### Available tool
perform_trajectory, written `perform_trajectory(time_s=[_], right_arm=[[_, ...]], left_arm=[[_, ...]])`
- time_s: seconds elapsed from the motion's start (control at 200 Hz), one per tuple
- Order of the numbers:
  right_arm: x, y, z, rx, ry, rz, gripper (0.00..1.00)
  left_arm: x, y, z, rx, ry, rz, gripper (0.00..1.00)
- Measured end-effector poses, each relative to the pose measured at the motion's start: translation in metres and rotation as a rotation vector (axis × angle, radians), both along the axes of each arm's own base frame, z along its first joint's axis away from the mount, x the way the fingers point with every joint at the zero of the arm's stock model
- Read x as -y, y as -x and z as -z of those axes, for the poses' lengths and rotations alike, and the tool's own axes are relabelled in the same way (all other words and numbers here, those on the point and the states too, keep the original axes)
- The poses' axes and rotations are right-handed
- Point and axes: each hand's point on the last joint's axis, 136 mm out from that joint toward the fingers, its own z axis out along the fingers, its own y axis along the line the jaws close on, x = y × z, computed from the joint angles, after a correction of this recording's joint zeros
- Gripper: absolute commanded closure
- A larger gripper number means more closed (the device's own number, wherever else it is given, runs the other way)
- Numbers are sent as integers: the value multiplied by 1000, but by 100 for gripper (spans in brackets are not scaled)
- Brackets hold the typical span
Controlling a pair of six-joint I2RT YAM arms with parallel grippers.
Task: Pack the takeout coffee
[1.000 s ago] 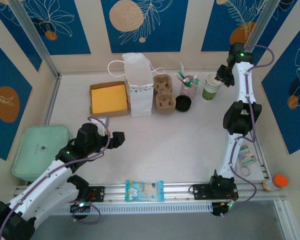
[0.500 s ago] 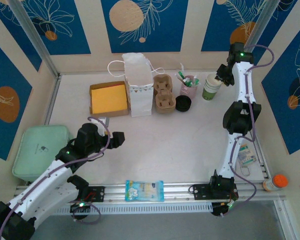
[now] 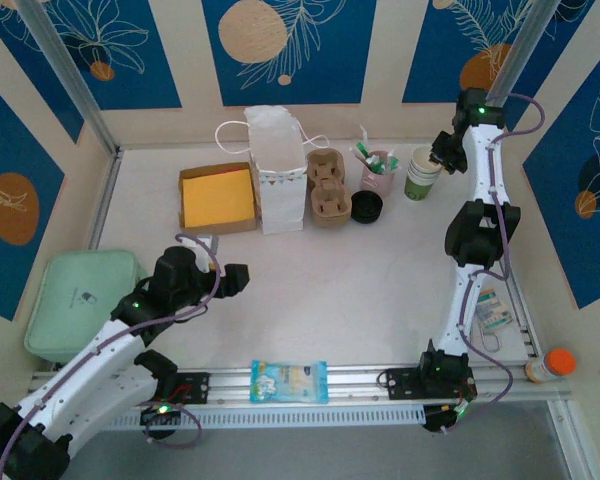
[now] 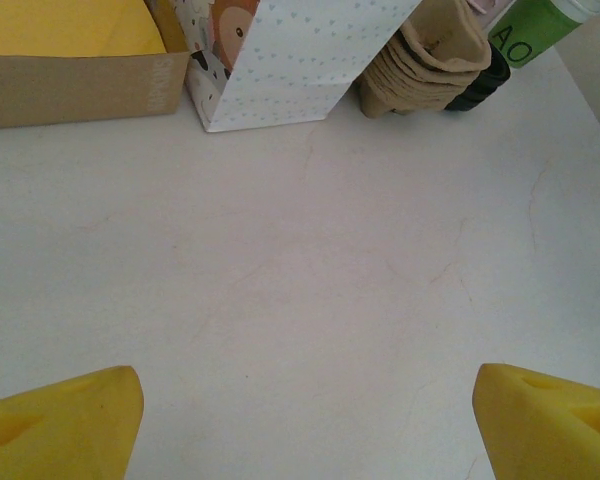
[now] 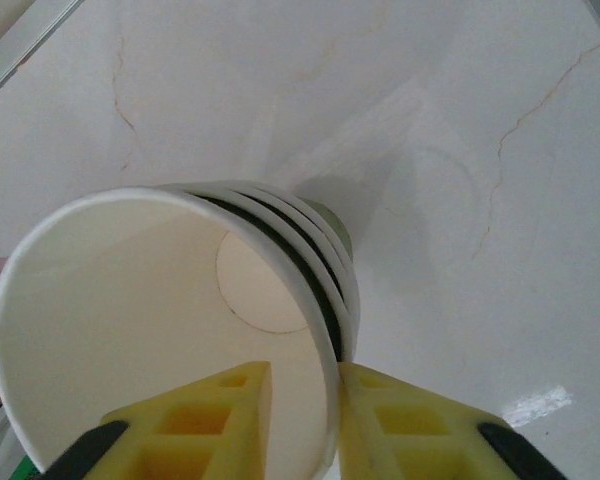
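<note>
Two jaws: right jaws closing on rim wall of takeout coffee [image 5: 130,330], right of paper bag [image 3: 278,170], prob. for lifting; left jaws apart, idle nearside of bag.

The paper bag [image 3: 278,170] is white with small grey specks. Left of it, a brown box [image 3: 220,226] shows yellow inside. Right of it stand a tan carrier [image 3: 328,187], a black lid [image 3: 366,206], a pink cup [image 3: 378,176] and the white-and-green takeout coffee cup [image 3: 421,176].
</note>
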Motion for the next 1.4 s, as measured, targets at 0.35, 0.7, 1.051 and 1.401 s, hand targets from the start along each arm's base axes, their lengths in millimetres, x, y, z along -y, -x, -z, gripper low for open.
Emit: perform_trajectory(time_s=[0.35,0.7,1.051,1.401], right_arm=[[0,0,-1,1,-5,4,95],[12,1,-9,18,-15,25,97],[15,-2,-33,73,-11,28,97],[12,14,-101,206,21,28,98]], left_arm=[[0,0,0,2,0,-1,15],[-2,2,0,-2,-3,-1,15],[-2,3,-8,10,5,-1,16],[-3,4,-19,26,15,-1,16]])
